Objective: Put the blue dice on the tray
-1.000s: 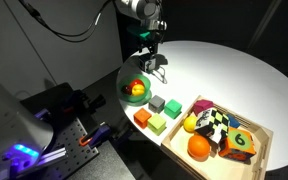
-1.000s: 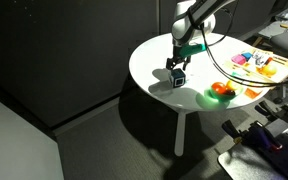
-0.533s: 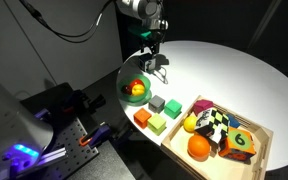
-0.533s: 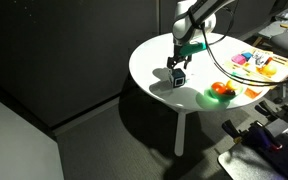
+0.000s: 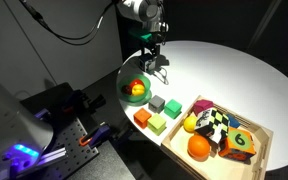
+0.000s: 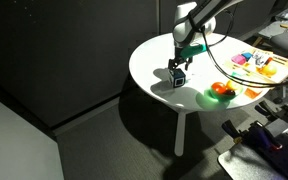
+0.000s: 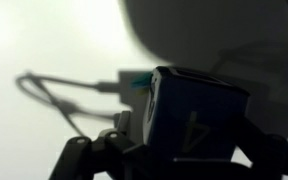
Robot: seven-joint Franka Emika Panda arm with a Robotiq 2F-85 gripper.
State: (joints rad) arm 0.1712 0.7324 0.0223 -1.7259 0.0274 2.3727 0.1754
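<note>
The blue dice (image 7: 199, 115) fills the wrist view, a dark blue cube with a faint "4" on its near face. It rests on the white round table below the fingers of my gripper (image 7: 179, 150), whose jaws stand wide above it. In both exterior views the gripper (image 5: 156, 64) (image 6: 178, 72) points down at the table near its edge, with the dice (image 6: 180, 78) just below the fingertips. The light-wood tray (image 5: 267, 141) (image 6: 252, 70) lies at the other side of the table, well apart from the gripper.
A small green bowl (image 5: 134, 90) holding red and yellow items sits next to the gripper. A grey cube (image 5: 157, 102), a green cube (image 5: 171, 107), an orange block (image 5: 142, 117) and a yellow-green block (image 5: 157, 124) lie between bowl and tray. The tray holds an orange ball (image 5: 199, 146) and a checkered cube (image 5: 216, 125).
</note>
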